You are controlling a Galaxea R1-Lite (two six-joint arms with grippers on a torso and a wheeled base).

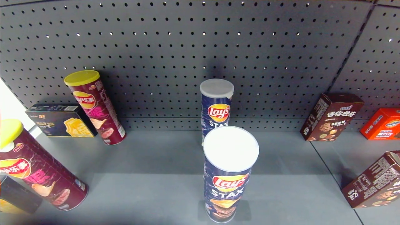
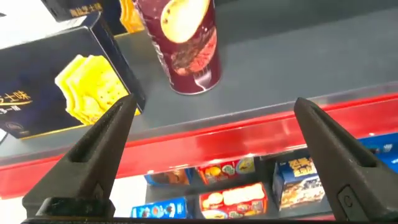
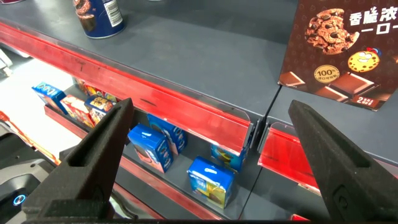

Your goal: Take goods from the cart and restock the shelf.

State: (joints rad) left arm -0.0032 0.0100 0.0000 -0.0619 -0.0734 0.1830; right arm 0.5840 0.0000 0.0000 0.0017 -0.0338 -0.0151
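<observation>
Plainly, in the head view the shelf (image 1: 156, 162) carries its goods upright. The rear blue can (image 1: 216, 109) stands mid-shelf at the back edge by the pegboard (image 1: 187, 37), and the front blue can (image 1: 229, 178) is just before it, toward the front edge. A rear maroon can (image 1: 97, 109) stands near the back-left corner beside a dark box (image 1: 61, 120), and a front maroon can (image 1: 40, 170) is near the front-left corner. Two brown boxes (image 1: 331, 117) and an orange box (image 1: 381, 123) sit along the right side. In the left wrist view the left gripper (image 2: 216, 104) hangs wide open and empty just outside the shelf's red strip (image 2: 249, 130), facing the front maroon can and a dark box at the front edge. In the right wrist view the right gripper (image 3: 211, 107) is likewise spread wide and holds nothing. It is off the front edge, between the front blue can's base and a brown box, with blue packs (image 3: 149, 146) on the level below. Such cans are likely light, stiff cardboard tubes with smooth sides, tall and easily tipped. A hold around mid-body, well below the thin plastic lid, looks safest, with only modest squeeze.
</observation>
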